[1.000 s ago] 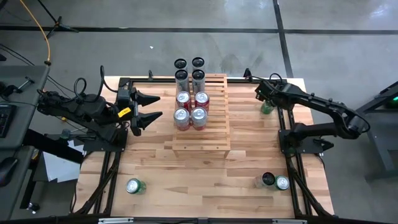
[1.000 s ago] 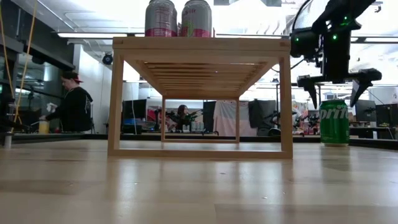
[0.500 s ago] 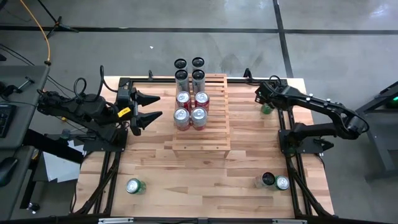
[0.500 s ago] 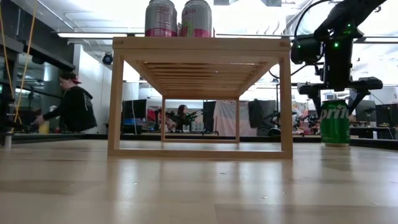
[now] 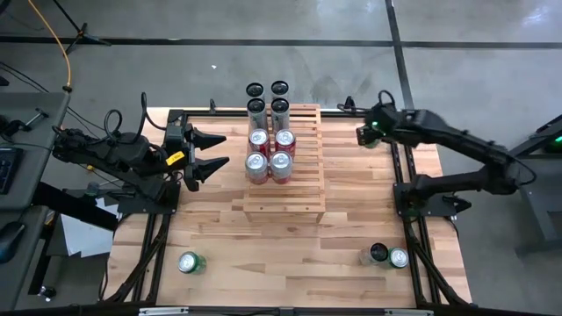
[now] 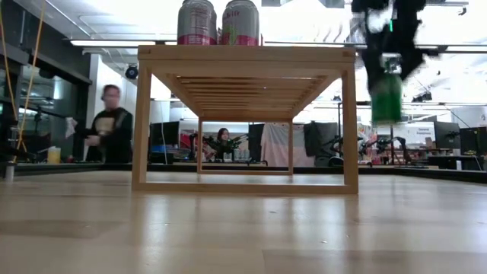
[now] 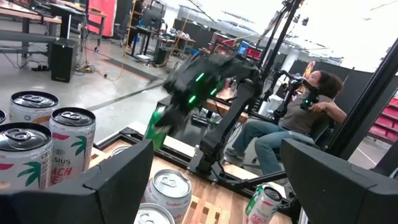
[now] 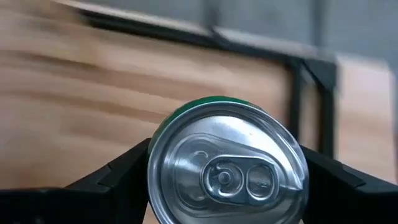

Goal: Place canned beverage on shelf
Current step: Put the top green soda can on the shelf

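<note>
My right gripper [image 5: 368,133] is shut on a green can [image 6: 386,97] and holds it in the air over the table's far right part, to the right of the shelf [image 5: 283,197]. The shelf is a pale slatted wooden rack [image 6: 243,57] with several cans [image 5: 270,151] standing upright on its far half. My left gripper [image 5: 226,149] is open and empty, level with the shelf's left side. In the left wrist view it [image 7: 216,149] looks across the cans toward the right arm and its green can [image 7: 158,127]. My right gripper pinches the green can between its two fingers [image 8: 124,174], which sit on opposite sides of the wall just under the top rim [image 8: 163,155]. The fingers come from above and point down. The can hangs upright below them, lifted clear of the table.
A green can [image 5: 188,262] stands on the table near the front left. Two more cans [image 5: 387,256] are at the front right. The arms' black frames run along both table sides. People show in the room behind the table.
My right gripper has gone down over the green can standing at the table's far right, taken hold of it near its top and lifted it clear of the table. The can has also moved a little toward the shelf. The left arm has kept still.
</note>
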Available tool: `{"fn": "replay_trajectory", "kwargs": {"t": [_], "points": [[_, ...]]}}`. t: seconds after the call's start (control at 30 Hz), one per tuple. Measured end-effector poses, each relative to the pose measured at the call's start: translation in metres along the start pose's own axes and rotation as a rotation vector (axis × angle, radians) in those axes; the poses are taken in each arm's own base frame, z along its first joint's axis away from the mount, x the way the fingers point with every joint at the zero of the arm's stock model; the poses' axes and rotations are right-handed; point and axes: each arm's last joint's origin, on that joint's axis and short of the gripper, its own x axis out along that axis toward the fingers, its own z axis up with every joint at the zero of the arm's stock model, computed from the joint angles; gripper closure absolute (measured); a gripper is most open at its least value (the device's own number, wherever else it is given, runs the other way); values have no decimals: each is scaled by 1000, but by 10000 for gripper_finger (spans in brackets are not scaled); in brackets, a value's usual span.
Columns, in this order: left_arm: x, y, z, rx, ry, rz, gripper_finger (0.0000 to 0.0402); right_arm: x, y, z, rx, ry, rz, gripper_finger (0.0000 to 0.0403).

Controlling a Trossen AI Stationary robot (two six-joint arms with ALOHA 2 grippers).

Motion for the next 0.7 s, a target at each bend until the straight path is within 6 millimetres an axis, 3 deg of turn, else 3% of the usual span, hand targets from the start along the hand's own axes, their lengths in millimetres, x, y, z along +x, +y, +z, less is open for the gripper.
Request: {"fn": "replay_trajectory", "kwargs": {"t": [0.17, 0.3, 0.57, 0.7], "points": [[0, 0, 0, 0, 0, 0, 60, -88, 11, 15, -164, -54, 341, 109], [0, 0, 0, 1, 0, 0, 60, -137, 30, 9, -264, -26, 570, 109], [0, 0, 0, 9, -3, 8, 60, -177, 118, -38, -607, 58, 741, 109], [0, 1, 0, 10, -5, 17, 60, -194, 156, -49, -746, 42, 821, 109]]}}
